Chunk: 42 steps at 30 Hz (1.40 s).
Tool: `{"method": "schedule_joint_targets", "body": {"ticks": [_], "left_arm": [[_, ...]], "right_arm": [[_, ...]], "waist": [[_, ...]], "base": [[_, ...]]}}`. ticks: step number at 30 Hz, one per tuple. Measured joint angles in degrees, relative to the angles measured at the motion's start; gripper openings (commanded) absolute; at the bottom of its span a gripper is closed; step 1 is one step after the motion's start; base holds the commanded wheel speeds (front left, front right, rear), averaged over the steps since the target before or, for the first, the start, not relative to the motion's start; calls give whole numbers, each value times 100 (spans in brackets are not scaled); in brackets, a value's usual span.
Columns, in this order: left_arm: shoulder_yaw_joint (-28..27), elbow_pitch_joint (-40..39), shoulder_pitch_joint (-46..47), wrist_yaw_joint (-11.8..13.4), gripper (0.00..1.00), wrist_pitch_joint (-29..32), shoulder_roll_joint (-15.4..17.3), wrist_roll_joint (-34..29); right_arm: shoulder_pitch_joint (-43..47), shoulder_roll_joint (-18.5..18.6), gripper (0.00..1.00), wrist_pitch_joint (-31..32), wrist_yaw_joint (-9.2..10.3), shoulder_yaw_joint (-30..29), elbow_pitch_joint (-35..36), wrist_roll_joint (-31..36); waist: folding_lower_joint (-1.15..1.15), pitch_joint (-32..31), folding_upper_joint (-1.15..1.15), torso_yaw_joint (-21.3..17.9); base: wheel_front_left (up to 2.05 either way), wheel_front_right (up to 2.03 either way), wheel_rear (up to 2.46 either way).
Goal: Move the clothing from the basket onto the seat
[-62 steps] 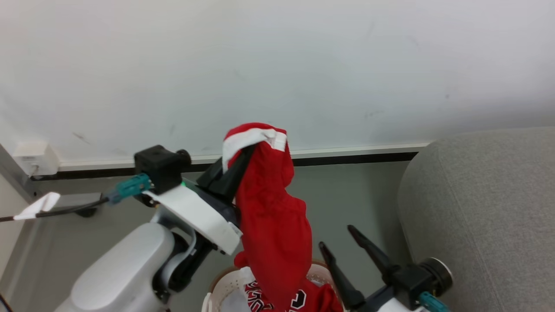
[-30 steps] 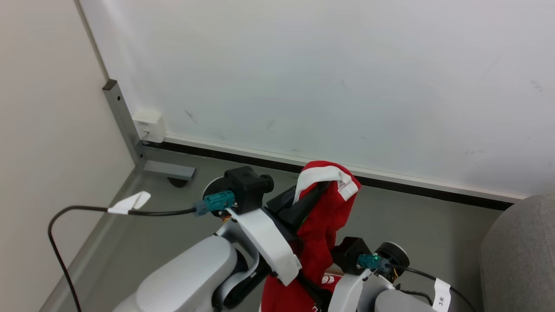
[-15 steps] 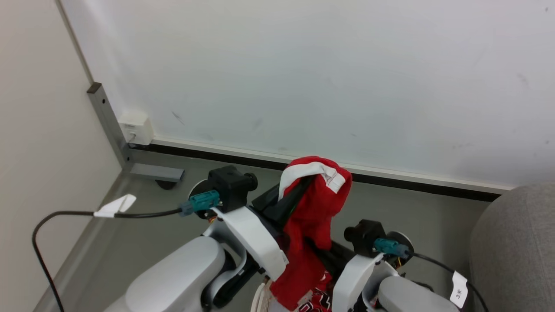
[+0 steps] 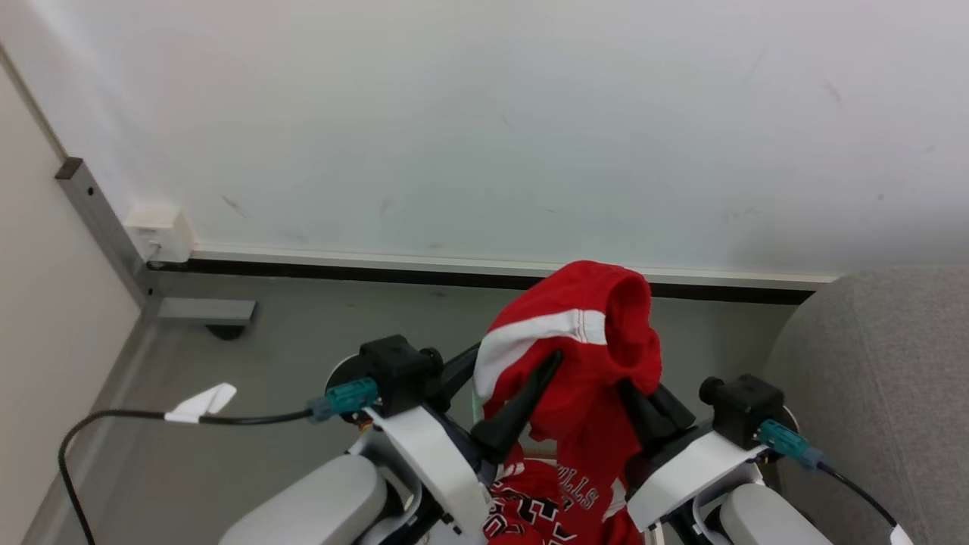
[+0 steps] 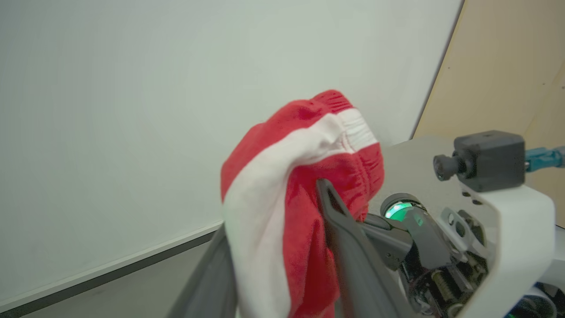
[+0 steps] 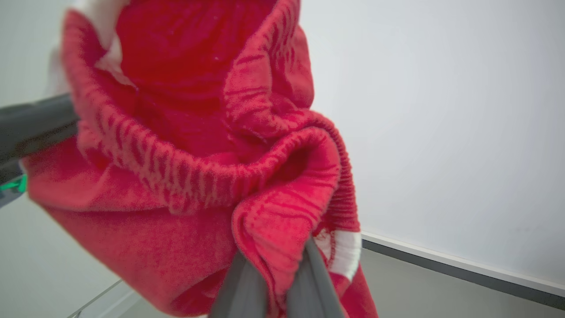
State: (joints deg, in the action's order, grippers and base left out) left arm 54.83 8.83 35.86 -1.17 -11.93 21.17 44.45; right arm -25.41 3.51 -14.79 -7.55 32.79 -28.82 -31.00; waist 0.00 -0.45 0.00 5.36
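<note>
Far left, above the floor: thin black cable [image 4: 257, 417] with a blank white paper tag, ending in a teal plug at the left wrist; a small white wall box [image 4: 155, 231] sits beside a grey metal post [image 4: 98, 219].
Left claw [image 4: 518, 353]: two long dark fingers stand apart, and cloth is loose between them rather than pinched.
Clothing, upper piece: red fabric shorts [image 4: 583, 424] with a white band and a gathered elastic waistband, held up in the air in front of the pale wall, between the two claws.
Clothing, lower piece: red jersey [image 4: 530, 492], low between the forearms under the shorts.
Writing: "ULLS" in white on the jersey; the large black-and-white figures below it are cut off.
Right claw [image 4: 632, 393]: fingers [image 6: 247, 282] pressed together on a fold of the shorts' waistband.
Far right: large light-grey fabric seat [image 4: 870, 378] with a rounded edge, apart from the shorts.
</note>
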Motion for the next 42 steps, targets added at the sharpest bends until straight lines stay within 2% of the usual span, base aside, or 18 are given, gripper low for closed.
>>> {"method": "schedule_joint_targets", "body": {"ticks": [8,16,22,29,35,42], "left_arm": [[292,-268,-310,-81,100,-82,101,-178],[258,-498,-370,-16,100,-188,247,-392],[201,-620,-428,45,100,-238,394,-560],[176,-647,-520,74,100,-277,414,-631],[125,-712,-526,96,100,-280,439,-717],[4,-1015,-522,46,100,-286,714,-724]], "right_arm": [[381,-65,0,-1,0,-1004,545,425],[783,-74,0,-15,0,-1621,1069,689],[1158,-74,0,-15,0,-1920,1590,769],[1416,-77,0,-15,0,-1946,1924,783],[1373,-76,0,12,0,-2038,1925,806],[691,-82,0,405,0,-2487,1790,822]], "waist": [[0,110,0,-659],[0,270,0,-1514],[0,415,0,-2164],[0,512,0,-2774],[0,650,0,-2936],[0,968,0,-2776]], "base": [[0,0,0],[0,0,0],[0,0,0],[0,0,0],[0,0,0],[0,0,0]]}}
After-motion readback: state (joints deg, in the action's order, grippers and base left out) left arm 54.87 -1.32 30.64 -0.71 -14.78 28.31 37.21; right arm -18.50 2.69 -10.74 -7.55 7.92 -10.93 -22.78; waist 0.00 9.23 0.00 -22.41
